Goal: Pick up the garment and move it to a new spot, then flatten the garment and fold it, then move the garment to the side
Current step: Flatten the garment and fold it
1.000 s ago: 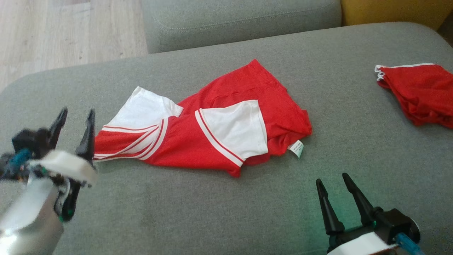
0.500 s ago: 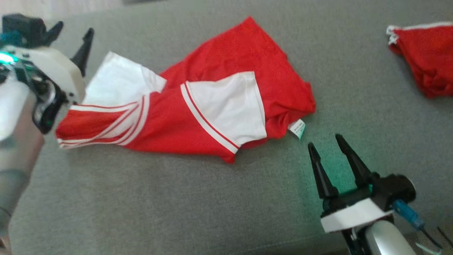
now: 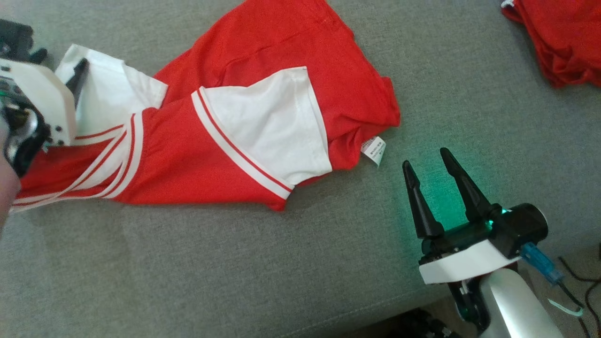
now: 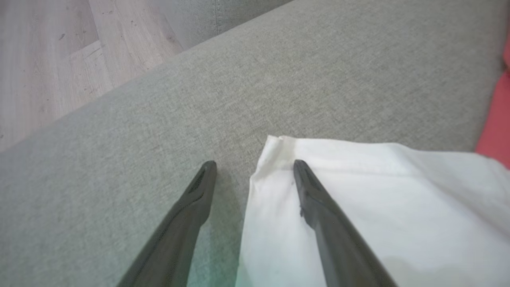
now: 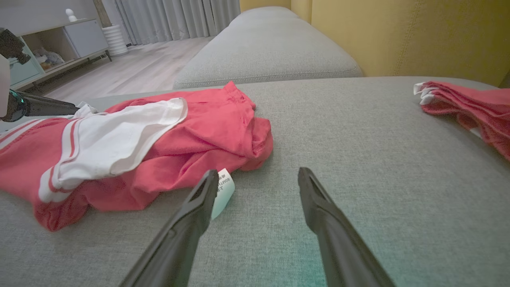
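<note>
Head view: the red-and-white garment (image 3: 263, 117) lies crumpled on the grey sofa cushion (image 3: 235, 272), spread from the left edge to the upper middle of the frame, its small label (image 3: 374, 151) sticking out at its right side. The left gripper (image 3: 58, 65) sits at the upper left edge over the garment's white sleeve (image 3: 112, 89), partly cut off. The right gripper (image 3: 425, 159) hovers at the lower right, jaws spread wide and empty, tips just right of the label. A second red garment (image 3: 558, 37) lies in the upper right corner.

Left wrist view: the left gripper (image 4: 255, 163) has its jaws wide apart, gripping nothing. One finger is over the sleeve's corner (image 4: 358, 191), the other over bare cushion. Wooden floor (image 4: 48, 59) fills the upper left.

Right wrist view: the right gripper (image 5: 257, 173) is spread and empty above the cushion, its left-hand finger just in front of the label (image 5: 224, 191). The garment (image 5: 159, 139) lies at the left, the second one (image 5: 470, 107) at the right edge.
</note>
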